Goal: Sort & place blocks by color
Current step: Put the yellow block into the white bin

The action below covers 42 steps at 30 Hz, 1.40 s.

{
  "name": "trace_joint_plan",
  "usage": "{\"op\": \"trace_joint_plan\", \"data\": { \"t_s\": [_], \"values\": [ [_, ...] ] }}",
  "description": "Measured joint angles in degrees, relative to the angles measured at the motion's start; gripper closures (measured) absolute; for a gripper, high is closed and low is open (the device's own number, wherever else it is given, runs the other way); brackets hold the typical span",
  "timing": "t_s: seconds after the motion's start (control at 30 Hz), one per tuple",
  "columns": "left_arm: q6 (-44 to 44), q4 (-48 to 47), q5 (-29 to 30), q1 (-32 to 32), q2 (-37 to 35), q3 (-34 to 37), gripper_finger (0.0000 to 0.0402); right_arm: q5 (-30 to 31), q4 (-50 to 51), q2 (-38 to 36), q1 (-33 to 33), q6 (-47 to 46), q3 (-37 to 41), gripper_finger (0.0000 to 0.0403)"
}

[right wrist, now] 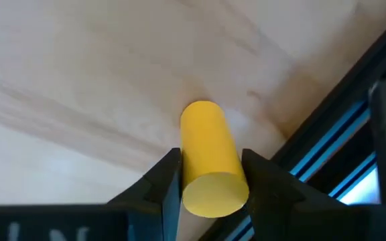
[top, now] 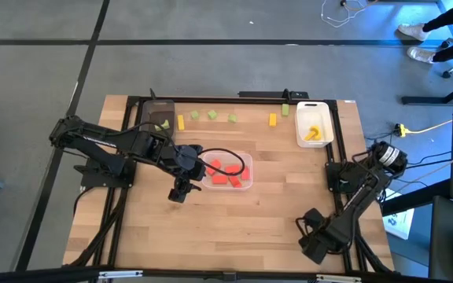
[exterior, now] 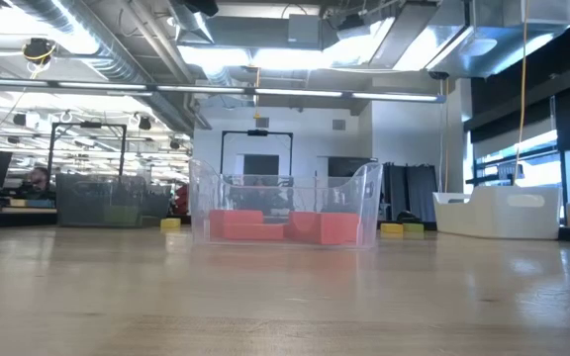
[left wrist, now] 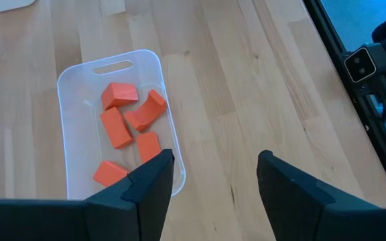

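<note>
Several red blocks [top: 225, 173] lie in the clear tray [top: 247, 167] at mid-table; they also show in the left wrist view [left wrist: 118, 127]. Yellow blocks [top: 312, 134] lie in the white tray [top: 300, 126]. A green block [top: 163, 124] sits in the dark grey tray [top: 149, 115]. Loose green [top: 211, 115] and yellow [top: 273, 119] blocks rest on the table by its far edge. My left gripper [left wrist: 213, 181] is open, above the table at the clear tray's near-left corner [top: 179, 189]. My right gripper [right wrist: 210, 177], at the table's near right [top: 305, 224], is shut on a yellow cylinder [right wrist: 210, 167]. My right gripper pinches the yellow cylinder block by its curved sides [right wrist: 193, 174] between the two fingers [right wrist: 166, 184]. The fingers lie along the cylinder, and its round end face [right wrist: 214, 195] points back at the wrist. Its far end [right wrist: 202, 107] is close over the wood. Whether it touches, I cannot tell.
The table's black frame [right wrist: 327, 134] runs close beside my right gripper. Bare wood spans the table's near half [top: 242, 228]. In the low view the clear tray [exterior: 285, 203] stands centre and the white tray [exterior: 503, 213] to the right. People's feet [top: 419, 35] show beyond the table.
</note>
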<state>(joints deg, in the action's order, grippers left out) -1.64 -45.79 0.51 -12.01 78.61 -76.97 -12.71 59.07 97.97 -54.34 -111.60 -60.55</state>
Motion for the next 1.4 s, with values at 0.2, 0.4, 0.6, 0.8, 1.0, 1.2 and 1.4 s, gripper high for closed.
{"op": "trace_joint_plan", "data": {
  "t_s": [0.2, 0.4, 0.6, 0.8, 1.0, 1.2, 1.4],
  "values": [
    [0.0, 0.0, 0.0, 0.0, 0.0, 0.0, 0.0200, 3.5, 3.4, -0.5, 6.8, 8.7, 0.1, 0.0276],
    [0.0, -0.2, 0.0, 0.0, 0.0, 0.0, 0.0200, 10.7, 10.2, -4.2, 14.3, 16.0, 0.2, 0.0276],
    [-0.1, -0.7, 0.0, 0.0, 0.0, 0.0, 0.0200, 20.0, 19.3, -10.3, 23.7, 23.3, 0.2, 0.0276],
    [-0.1, -0.7, 0.0, 0.0, 0.0, 0.0, 0.0200, 34.5, 25.8, -16.9, 35.2, 25.5, 0.1, 0.0276],
    [-0.3, -0.8, 0.4, 0.0, 0.0, 0.0, 0.0200, 46.6, 27.9, -19.7, 47.6, 30.3, 0.1, 0.0276],
    [-0.5, -0.8, 7.0, 0.0, 0.0, 0.0, 0.0200, 51.4, 23.8, -19.7, 59.5, 41.0, 0.1, 0.0276],
    [0.2, -0.8, 7.8, -0.1, 0.0, 0.0, 0.0200, 51.8, 17.5, -19.7, 68.2, 51.5, 0.1, 0.0276]
  ]
}}
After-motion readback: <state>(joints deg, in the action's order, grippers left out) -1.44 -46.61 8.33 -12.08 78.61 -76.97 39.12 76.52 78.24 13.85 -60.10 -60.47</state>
